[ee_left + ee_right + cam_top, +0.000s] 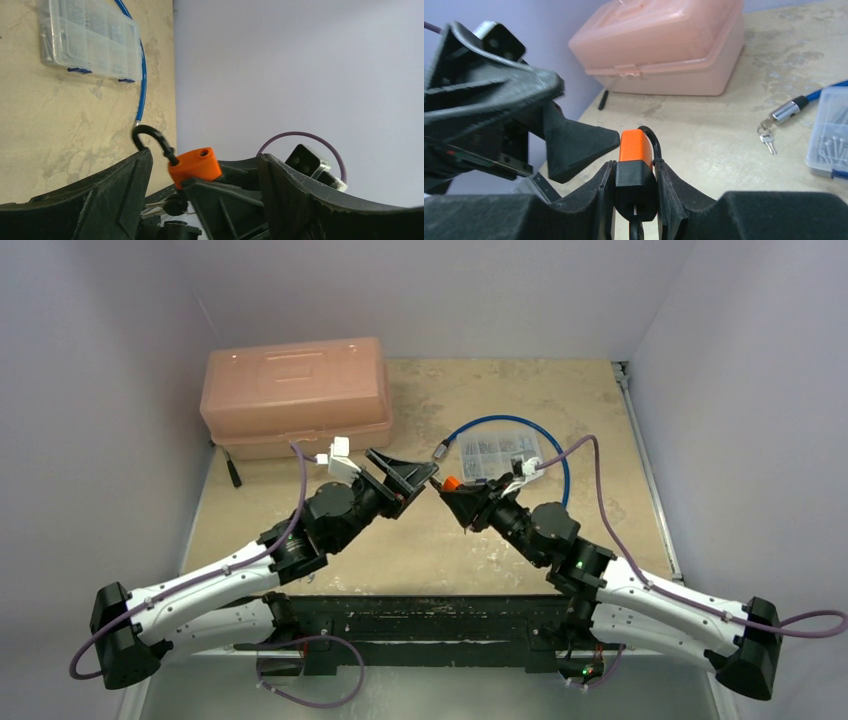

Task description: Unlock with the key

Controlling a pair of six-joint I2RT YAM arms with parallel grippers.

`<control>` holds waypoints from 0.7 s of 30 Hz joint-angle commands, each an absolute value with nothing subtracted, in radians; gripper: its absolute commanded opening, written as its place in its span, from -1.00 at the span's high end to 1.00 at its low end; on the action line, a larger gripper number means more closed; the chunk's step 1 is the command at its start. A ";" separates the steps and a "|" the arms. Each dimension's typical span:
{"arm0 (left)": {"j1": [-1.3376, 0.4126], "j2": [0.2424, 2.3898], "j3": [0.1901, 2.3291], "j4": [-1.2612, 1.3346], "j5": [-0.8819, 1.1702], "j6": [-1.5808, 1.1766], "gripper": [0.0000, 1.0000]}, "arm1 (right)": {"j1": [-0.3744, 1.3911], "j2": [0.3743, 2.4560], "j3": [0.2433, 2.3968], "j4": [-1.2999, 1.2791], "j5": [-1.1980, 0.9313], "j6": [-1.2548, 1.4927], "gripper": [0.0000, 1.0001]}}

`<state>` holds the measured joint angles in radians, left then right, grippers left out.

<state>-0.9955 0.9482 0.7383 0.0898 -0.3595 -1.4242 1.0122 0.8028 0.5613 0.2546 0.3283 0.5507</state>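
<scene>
Where the pale lilac left wall [90,390] meets the table [420,550], a mottled beige surface with lighter scuffs, a closed pink toolbox [295,395] sits in the rear left corner, and a small black tool [233,473] lies just in front of it at the table's left edge. Towards the middle, the left gripper [412,480] is raised above the table with its jaws spread wide and nothing between them in its grasp; its tips point at the orange padlock [452,483]. That padlock is held off the surface at the centre of the table, its black shackle curving out towards the left gripper, and the right gripper [634,166] is clenched on its lower black part, fingers pressed against both sides. Behind it, the metal end [788,110] of a blue cable [560,455] rests on the table, and a small bunch of keys [767,141] lies just beside that end, apart from the padlock. Further right, a clear compartment box [498,455] of screws lies inside the cable's loop; whether it touches the cable cannot be told. The right wall [750,390] is the same plain lilac as the back wall [420,290]
</scene>
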 commanded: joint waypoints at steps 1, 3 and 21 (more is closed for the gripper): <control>-0.991 0.863 0.682 0.106 -0.342 -1.345 -0.59 | 1.009 0.722 0.569 0.328 0.244 0.556 1.00; -0.989 0.823 0.655 0.108 -0.337 -1.323 -0.54 | 1.009 0.701 0.558 0.333 0.222 0.553 1.00; -0.985 0.647 0.675 0.007 -0.225 -1.021 -0.39 | 1.008 0.596 0.533 0.337 0.042 0.612 1.00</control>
<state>-0.9886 0.6724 0.6289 0.0612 -0.2493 -1.1038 1.0115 0.6205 0.5270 0.2584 0.0551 0.5869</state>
